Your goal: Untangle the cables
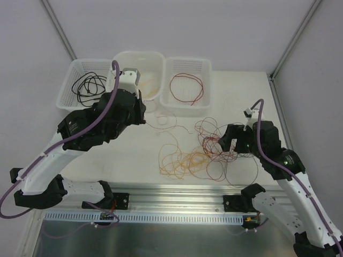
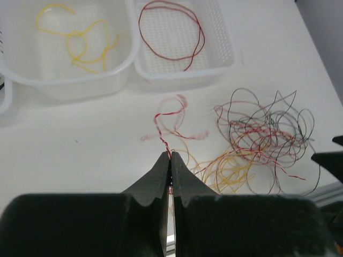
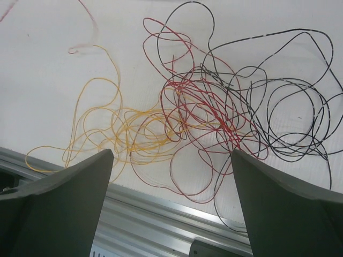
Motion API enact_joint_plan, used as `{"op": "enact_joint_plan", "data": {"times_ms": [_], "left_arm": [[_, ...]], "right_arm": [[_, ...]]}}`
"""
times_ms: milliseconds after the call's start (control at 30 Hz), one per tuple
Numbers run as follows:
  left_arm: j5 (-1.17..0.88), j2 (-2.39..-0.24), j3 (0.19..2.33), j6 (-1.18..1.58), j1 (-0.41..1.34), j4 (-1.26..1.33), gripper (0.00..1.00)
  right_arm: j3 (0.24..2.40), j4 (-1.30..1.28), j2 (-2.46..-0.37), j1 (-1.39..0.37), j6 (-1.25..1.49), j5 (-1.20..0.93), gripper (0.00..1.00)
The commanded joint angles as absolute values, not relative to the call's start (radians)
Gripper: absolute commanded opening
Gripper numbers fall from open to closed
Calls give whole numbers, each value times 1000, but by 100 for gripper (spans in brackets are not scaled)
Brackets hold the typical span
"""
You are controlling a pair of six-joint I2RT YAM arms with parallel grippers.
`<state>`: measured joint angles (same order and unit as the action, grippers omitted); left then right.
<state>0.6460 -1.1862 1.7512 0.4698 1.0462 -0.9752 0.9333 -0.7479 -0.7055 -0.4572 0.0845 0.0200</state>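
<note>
A tangle of thin black, red and yellow-orange cables [image 1: 206,150] lies on the white table right of centre; it also shows in the right wrist view [image 3: 203,112] and in the left wrist view [image 2: 257,136]. My left gripper [image 1: 142,113] is shut on a thin red-and-white twisted cable [image 2: 163,131], which runs from the fingertips [image 2: 164,160] towards the baskets. My right gripper [image 1: 221,143] is open and empty, hovering high over the tangle's right side, with loops of red and yellow cable below it.
Three white baskets stand at the back: the left one [image 1: 72,80] holds a black cable, the middle one [image 1: 155,61] a yellow cable [image 2: 80,45], the right one [image 1: 206,69] a red cable [image 2: 171,32]. An aluminium rail [image 3: 161,214] runs along the near table edge.
</note>
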Motion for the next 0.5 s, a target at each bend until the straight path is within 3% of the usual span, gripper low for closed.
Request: {"op": "enact_joint_plan", "data": {"times_ms": [0,267,467], "left_arm": [[594,-1232,1854,364,1003,-891,0],[469,-1434,2098,235,836,-801,0],[459,-1590,2276,154,804,-712,0]], "right_arm": [[959,-784,-643,-463,55,9,98],[930,-813,-471,-463,57,17,100],[923,-842,-365,-465,43,24,100]]}}
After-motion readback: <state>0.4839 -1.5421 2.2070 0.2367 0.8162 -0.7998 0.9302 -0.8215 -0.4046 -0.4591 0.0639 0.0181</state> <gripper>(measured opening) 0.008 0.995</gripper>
